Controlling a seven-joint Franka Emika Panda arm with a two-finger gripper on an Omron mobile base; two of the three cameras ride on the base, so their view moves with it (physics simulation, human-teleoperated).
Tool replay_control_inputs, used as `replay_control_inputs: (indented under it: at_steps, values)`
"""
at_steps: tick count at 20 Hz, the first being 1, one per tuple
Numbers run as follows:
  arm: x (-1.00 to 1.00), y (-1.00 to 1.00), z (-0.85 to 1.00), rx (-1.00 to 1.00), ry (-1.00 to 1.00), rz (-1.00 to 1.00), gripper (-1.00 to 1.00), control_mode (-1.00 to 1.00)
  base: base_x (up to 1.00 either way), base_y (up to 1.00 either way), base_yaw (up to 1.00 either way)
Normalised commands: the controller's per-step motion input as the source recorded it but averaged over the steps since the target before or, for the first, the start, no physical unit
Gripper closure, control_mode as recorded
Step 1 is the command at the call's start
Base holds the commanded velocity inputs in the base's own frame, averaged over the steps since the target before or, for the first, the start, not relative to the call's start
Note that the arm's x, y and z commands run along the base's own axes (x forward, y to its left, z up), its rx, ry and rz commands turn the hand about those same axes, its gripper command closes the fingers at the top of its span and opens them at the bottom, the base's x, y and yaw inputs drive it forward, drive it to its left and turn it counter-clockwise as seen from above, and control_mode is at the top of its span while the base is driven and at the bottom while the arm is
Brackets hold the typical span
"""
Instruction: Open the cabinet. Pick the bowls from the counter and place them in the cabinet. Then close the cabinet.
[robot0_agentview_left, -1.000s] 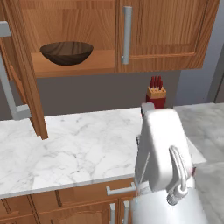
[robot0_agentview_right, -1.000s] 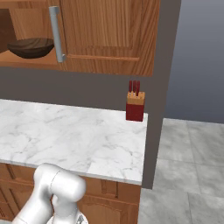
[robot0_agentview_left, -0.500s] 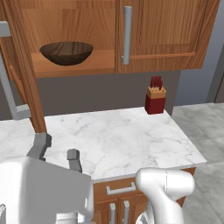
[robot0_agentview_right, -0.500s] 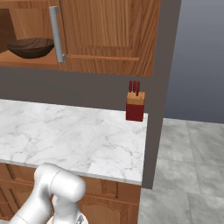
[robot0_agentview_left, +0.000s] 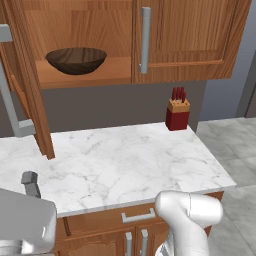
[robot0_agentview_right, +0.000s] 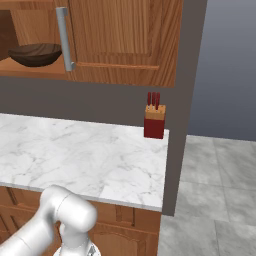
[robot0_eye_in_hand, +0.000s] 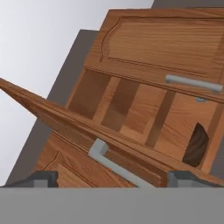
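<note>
**Wooden bowl on cabinet shelf, left door open**

Reddish-brown wooden wall cabinet (robot0_agentview_left: 185, 40): left door (robot0_agentview_left: 27, 90) swung open, right door shut. Wide, shallow dark brown wooden bowl (robot0_agentview_left: 76, 60) sits upright on the bottom shelf, alone there. White marble counter (robot0_agentview_left: 125, 165) holds a red knife block (robot0_agentview_left: 177, 112) at its back right corner. Gripper (robot0_eye_in_hand: 114, 178) jaws spread wide, holding nothing, aimed at the open cabinet.

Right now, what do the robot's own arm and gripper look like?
The arm is smooth glossy white with rounded, tubular segments and a bulbous joint. The gripper ends in two small dark grey, blocky finger tips. A pale grey, boxy hand body carries them. No cables are visible, but dark markings show on the white base.
</note>
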Motion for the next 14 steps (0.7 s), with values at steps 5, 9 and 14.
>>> replay_control_inputs:
  at_steps: [5, 9, 14]
  values:
    - [0.31, 0.55, -0.13, 0.01, 0.10, 0.00, -1.00, -1.00, 0.00, 0.00, 0.00]
    - [0.63, 0.33, -0.27, 0.10, 0.05, -0.01, -1.00, -1.00, 0.00, 0.00, 0.00]
    - [0.62, 0.27, -0.27, 0.17, 0.06, -0.05, -1.00, -1.00, 0.00, 0.00, 0.00]
